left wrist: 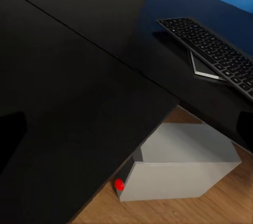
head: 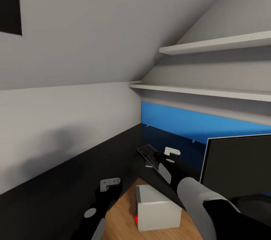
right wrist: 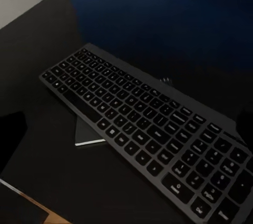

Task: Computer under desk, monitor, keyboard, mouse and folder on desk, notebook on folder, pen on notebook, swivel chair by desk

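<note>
Keyboard: slim black keyboard with dark grey keys (right wrist: 142, 129) lies on my matt black desk top (left wrist: 79, 92), corner over a thin flat slab (right wrist: 89, 134).
Tower: light grey box-shaped computer (head: 158, 210) on the wooden floor, tucked partly under the desk edge.
Screen: wide black flat monitor (head: 237, 164) on the desk.
Left gripper (head: 110, 183): over the desk, can't tell its state.
Right gripper (head: 171, 152): above the keyboard, can't tell either.

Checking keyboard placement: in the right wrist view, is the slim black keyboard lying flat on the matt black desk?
No. The slim black keyboard sits tilted, propped on a thin flat object above the matt black desk.

Two white wall shelves (head: 222, 44), blue back panel (head: 180, 123), dark skylight edge (head: 9, 1)
</note>
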You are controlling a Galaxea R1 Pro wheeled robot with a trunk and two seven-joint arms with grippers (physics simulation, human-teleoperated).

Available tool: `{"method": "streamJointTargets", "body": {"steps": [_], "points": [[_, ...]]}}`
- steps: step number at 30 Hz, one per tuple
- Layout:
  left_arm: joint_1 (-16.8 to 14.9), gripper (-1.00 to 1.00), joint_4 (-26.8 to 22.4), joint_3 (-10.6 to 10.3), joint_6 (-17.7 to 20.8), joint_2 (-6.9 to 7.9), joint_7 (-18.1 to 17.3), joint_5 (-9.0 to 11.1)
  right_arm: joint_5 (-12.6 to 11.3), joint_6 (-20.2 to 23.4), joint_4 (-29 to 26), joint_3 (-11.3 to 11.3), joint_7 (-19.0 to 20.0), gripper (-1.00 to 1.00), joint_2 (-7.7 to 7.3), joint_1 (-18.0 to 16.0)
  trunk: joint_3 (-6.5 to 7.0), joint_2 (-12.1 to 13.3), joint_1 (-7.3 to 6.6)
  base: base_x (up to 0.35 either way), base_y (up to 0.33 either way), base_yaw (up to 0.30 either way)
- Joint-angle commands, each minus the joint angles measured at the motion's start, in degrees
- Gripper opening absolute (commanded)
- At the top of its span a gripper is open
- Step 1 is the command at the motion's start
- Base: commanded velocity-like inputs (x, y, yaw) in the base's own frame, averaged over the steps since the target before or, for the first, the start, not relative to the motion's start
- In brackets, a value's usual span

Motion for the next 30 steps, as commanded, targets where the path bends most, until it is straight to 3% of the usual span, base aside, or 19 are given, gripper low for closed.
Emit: {"method": "streamJointTargets", "body": {"steps": [1,30], "points": [[0.0,1.00,-0.1,-0.2,0.2,0.01,0.4,0.5,-0.8,-0.1,0.3,0.4,-0.1,1.00,0.00,0.1,-0.08,0.0,0.03,0.256,0.000,0.000],[0.0,1.00,0.1,-0.2,0.3,0.06,0.4,0.6,-1.7,-0.7,0.4,0.1,0.0,1.00,0.00,0.3,-0.08,0.0,0.03,0.058,0.000,0.000]]}}
